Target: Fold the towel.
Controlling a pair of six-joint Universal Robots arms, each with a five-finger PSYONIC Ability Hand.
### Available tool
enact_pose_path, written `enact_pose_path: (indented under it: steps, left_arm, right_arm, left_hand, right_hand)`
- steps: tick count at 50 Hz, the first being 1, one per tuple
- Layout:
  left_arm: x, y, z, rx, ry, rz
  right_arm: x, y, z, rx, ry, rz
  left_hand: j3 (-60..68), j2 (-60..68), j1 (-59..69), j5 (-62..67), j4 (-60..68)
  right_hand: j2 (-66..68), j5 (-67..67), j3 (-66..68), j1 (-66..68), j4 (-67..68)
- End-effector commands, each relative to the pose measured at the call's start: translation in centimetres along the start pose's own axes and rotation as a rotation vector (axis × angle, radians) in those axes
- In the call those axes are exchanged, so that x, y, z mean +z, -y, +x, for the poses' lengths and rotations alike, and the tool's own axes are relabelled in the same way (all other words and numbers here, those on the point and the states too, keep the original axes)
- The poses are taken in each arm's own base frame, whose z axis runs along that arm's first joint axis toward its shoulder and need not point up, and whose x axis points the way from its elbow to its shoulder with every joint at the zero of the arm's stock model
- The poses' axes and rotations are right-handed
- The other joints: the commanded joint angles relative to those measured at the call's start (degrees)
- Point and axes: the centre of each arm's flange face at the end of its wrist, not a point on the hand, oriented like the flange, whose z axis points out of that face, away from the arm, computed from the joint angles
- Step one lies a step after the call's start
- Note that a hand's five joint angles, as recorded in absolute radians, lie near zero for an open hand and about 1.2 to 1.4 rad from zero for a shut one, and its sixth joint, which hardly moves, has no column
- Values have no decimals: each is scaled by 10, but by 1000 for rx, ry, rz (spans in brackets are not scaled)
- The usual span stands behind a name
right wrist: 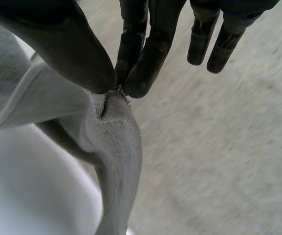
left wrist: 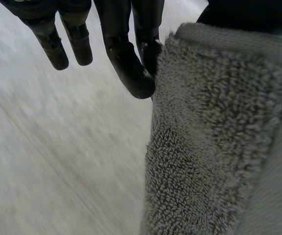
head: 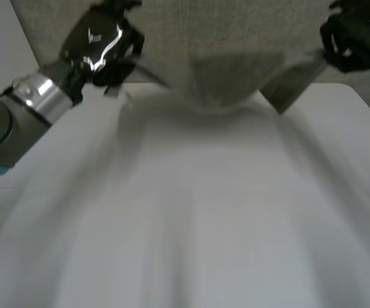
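Grey towel [head: 223, 80] pinched by left hand [head: 101, 45], right hand [head: 354, 38].

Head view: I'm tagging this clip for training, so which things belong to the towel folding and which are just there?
In the job: towel, held up off the table; left hand; right hand, both pinching it.
Just there: white table; wall beyond it.

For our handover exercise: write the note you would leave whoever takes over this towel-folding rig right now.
Left hand: shut on an edge of the towel.
Right hand: fingers and thumb pinch a towel corner.
Towel: held up between both hands, sagging in the middle, at the far side of the table.
Done: grasped and raised.
Left: fold it over, lay it flat, release.
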Motion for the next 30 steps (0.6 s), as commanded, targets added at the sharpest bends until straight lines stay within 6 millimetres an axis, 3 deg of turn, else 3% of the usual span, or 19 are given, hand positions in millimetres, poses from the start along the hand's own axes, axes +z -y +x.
enact_pose_path:
  steps: [1, 5, 8, 13, 19, 30]
  left_arm:
    - [-39, -57, 20, -32, -26, -209]
    - [-61, -77, 39, -21, -65, -340]
    - [-67, -80, 43, -17, -78, -380]
    - [-84, -82, 61, -24, -150, -494]
    - [-95, -64, 70, -67, -213, -576]
    - [-118, -1, 87, -236, -323, -574]
  right_arm:
    - [-25, -53, -18, 13, 78, -140]
    - [-42, -81, -33, 16, 129, -253]
    - [-54, -90, -36, -6, 154, -328]
    - [-69, -86, -36, -30, 196, -417]
    - [-89, -67, -24, -48, 262, -480]
    - [-133, -41, -5, -26, 405, -566]
  left_hand:
    - [-29, 27, 49, 30, -32]
    - [-29, 27, 49, 30, -32]
    - [-29, 27, 49, 30, -32]
    - [-29, 27, 49, 30, -32]
    - [-29, 27, 49, 30, -32]
    - [-29, 27, 49, 30, -32]
  right_hand:
    - [31, 40, -20, 72, -33]
    - [31, 40, -20, 72, -33]
    - [31, 40, -20, 72, -33]
    - [31, 40, -20, 72, -33]
    - [31, 40, -20, 72, -33]
    - [31, 40, -20, 72, -33]
